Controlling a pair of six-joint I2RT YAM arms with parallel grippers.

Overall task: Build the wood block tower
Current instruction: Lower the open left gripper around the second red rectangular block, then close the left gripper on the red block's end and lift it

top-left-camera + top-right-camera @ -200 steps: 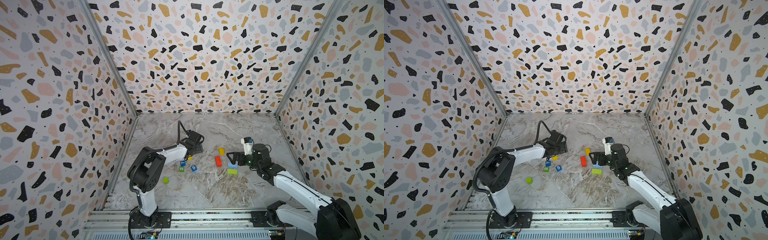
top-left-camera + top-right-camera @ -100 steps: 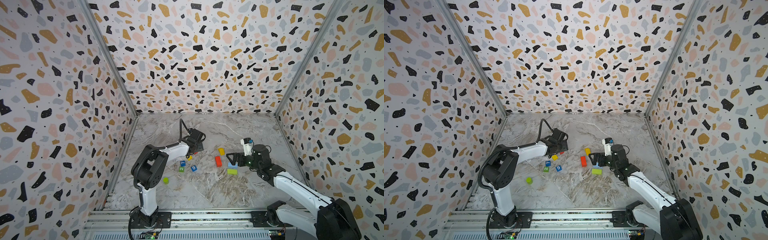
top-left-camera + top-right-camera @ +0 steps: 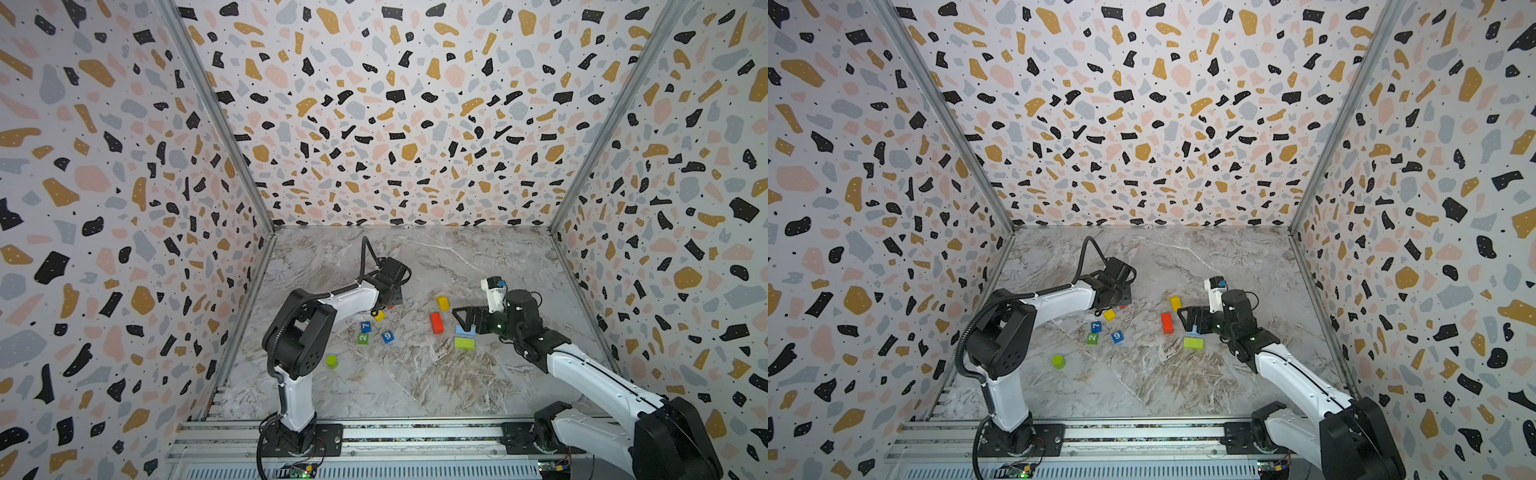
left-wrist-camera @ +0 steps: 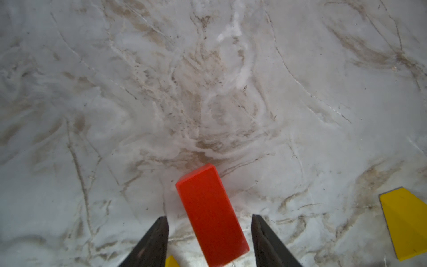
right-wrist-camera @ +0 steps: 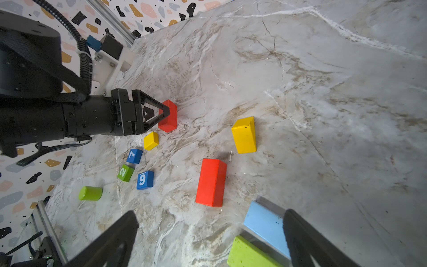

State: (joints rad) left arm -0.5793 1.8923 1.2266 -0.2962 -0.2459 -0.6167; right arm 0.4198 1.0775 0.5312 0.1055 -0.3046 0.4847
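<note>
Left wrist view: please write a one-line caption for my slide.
Left gripper straddles a red brick on the marble table, jaws not yet touching it.

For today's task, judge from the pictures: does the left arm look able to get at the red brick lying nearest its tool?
Probably yes. The red brick already lies between the left tool's open fingers, with bare marble showing on either side. A small yellow cube sits close by and might get nudged.

Top views are taken far & high above front rail (image 3: 415, 434), faced 12 o'clock & down; nearly all is shared. L wrist cam is held close over table (image 4: 208, 69); R one is faced 9 o'clock. Red brick (image 4: 211, 217) is seen by both.
</note>
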